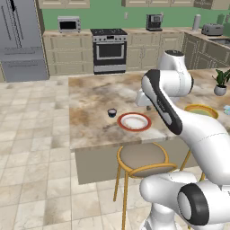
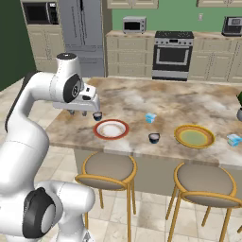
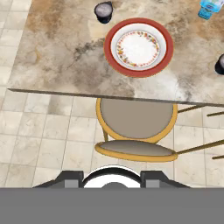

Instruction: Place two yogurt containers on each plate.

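Dark cup (image 2: 97,116): navy-black with a pale top, set just beyond the white plate, near the counter's left end.
White plate (image 2: 111,129): round, flat, orange-red rim, speckled ring inside; placed close to the front edge of the counter (image 2: 142,101).
Blue cup (image 2: 150,117): translucent light blue, mid-counter.
Second dark cup (image 2: 154,138): seen between the plates.
Yellow-green plate (image 2: 194,136): golden-yellow rim.
Second blue cup (image 2: 234,140): at the right end.
Gripper (image 2: 80,112): held above the left end; finger state cannot be told.

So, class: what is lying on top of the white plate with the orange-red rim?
Nothing lies on the white plate: its patterned centre shows bare in the hand view. A dark yogurt cup stands on the counter beside it, apart from the rim. No part of the plate is covered.
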{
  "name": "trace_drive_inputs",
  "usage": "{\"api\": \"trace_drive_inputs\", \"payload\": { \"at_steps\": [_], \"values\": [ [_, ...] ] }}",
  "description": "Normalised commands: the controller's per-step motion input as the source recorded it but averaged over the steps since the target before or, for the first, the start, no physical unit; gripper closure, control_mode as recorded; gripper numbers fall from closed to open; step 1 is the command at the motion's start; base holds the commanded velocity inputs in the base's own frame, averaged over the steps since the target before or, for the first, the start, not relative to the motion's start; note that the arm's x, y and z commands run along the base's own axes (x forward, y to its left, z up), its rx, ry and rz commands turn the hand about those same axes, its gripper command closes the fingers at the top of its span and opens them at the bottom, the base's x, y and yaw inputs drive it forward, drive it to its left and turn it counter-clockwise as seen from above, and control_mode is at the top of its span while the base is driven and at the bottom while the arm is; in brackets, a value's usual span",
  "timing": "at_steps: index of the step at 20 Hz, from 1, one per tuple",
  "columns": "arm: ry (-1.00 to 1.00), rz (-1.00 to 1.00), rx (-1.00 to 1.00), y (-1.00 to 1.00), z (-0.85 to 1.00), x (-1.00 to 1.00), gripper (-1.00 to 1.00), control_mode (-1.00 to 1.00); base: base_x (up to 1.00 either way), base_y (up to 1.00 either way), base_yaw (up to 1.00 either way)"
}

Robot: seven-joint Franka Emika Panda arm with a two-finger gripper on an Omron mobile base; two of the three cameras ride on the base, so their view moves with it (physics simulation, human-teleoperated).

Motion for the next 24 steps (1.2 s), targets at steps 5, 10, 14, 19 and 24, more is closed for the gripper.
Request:
{"api": "trace_drive_inputs", "payload": {
  "at_steps": [5,10,14,19,24],
  "values": [
    [0.00,0.00,0.00,-0.03,-0.02,0.02,-1.00,-1.00,0.00,0.00,0.00],
    [0.00,0.00,0.00,0.00,-0.15,0.14,-1.00,-1.00,0.00,0.00,0.00],
    [0.00,0.00,0.00,0.05,-0.31,0.39,-1.00,-1.00,0.00,0.00,0.00],
    [0.01,0.00,0.00,0.23,-0.31,0.64,-1.00,-1.00,0.00,0.00,0.00],
    [0.03,0.00,-0.02,0.59,-0.33,0.97,-1.00,-1.00,0.00,0.00,0.00]
  ]
}}
